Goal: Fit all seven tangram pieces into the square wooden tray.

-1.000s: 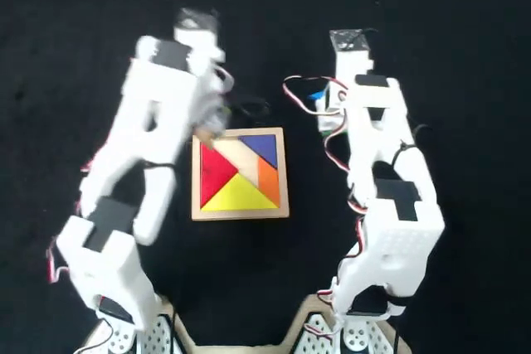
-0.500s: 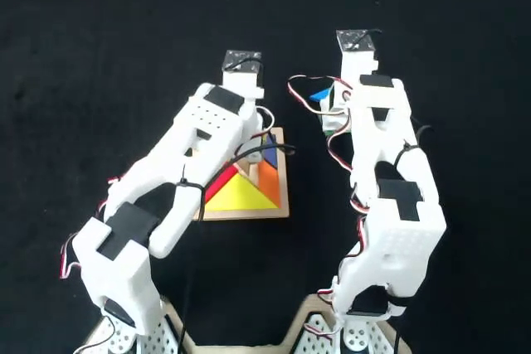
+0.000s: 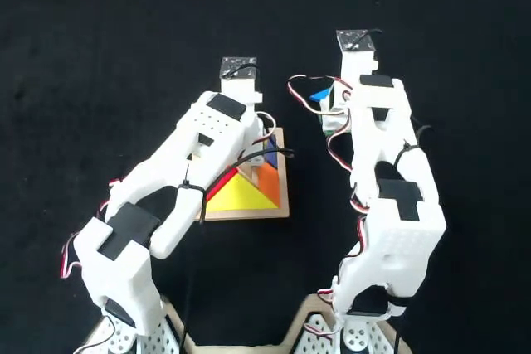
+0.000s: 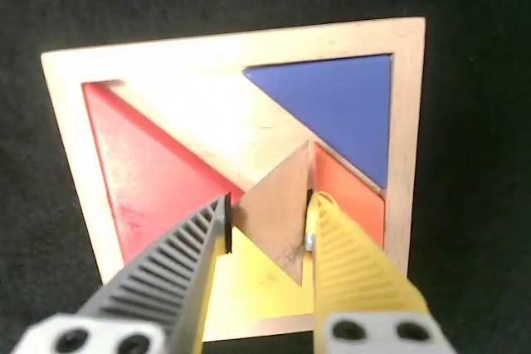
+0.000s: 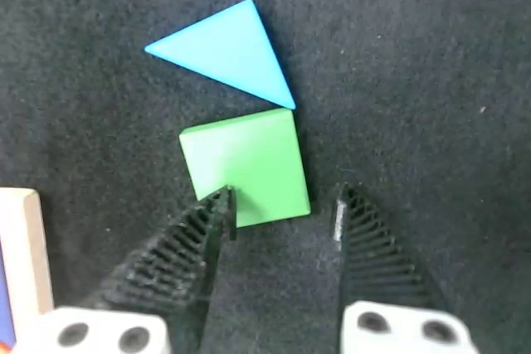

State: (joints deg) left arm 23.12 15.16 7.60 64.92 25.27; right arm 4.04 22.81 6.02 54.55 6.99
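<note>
The square wooden tray (image 4: 62,122) holds a red triangle (image 4: 145,172), a dark blue triangle (image 4: 340,109), an orange piece (image 4: 353,196) and a yellow triangle (image 3: 241,192). My left gripper (image 4: 267,203) is shut on a brown triangle (image 4: 278,213), held just over the tray's middle. In the high view the left arm covers the tray's (image 3: 249,214) far half. My right gripper (image 5: 284,196) stands open over the near edge of a green square (image 5: 245,163). A light blue triangle (image 5: 228,51) lies just beyond the square, on the black cloth to the right of the tray.
The tray's corner (image 5: 21,238) lies close to the green square. Black cloth covers the table. The light blue triangle (image 3: 318,96) lies beside the right arm's wrist. Loose cables hang from both arms near the tray.
The left arm has swung right from the tray's far left corner to over its middle, carrying the brown triangle. The right arm has not moved.
</note>
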